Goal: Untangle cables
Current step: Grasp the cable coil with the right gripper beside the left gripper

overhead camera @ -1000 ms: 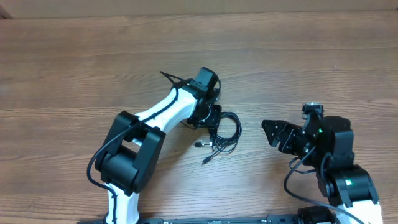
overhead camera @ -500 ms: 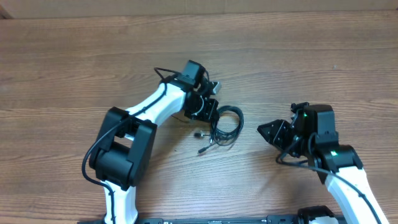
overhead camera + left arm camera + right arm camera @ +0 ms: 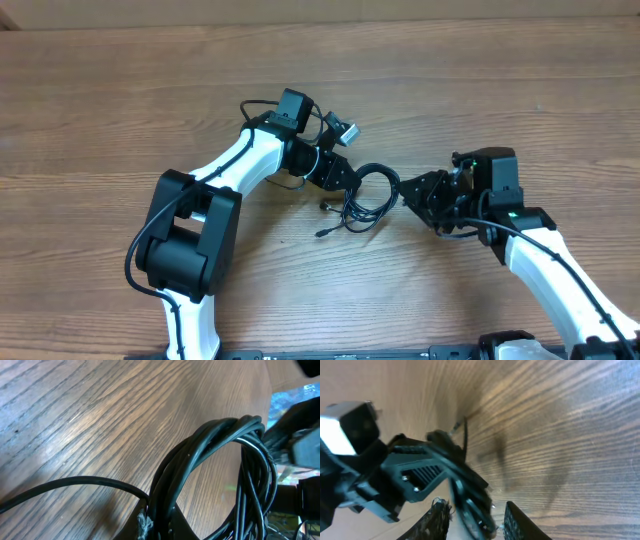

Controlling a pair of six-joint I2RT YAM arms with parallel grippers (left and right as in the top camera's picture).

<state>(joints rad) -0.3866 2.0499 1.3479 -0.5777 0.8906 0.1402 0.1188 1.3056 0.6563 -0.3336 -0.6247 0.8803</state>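
The cables (image 3: 368, 198) are a bundle of thin black cords looped and held above the wooden table, with small plug ends (image 3: 322, 232) trailing to the lower left. My left gripper (image 3: 340, 176) is shut on the left side of the loop. In the left wrist view the cables (image 3: 220, 435) arch up from my left gripper (image 3: 160, 527). My right gripper (image 3: 403, 190) is at the right side of the loop. In the right wrist view its fingers (image 3: 439, 519) stand either side of the blurred cables (image 3: 461, 487), with small gaps, so my right gripper (image 3: 475, 510) is open.
The table (image 3: 120, 90) is brown wood grain. The left arm's own thicker cable (image 3: 262, 106) loops above its wrist. A single black cord (image 3: 75, 481) runs off to the left on the wood. The left gripper's body (image 3: 405, 475) fills the left of the right wrist view.
My left gripper has closed on the bundle and drawn it slightly up. My right arm has swung left to the loop, with its jaws narrowed around the cables.
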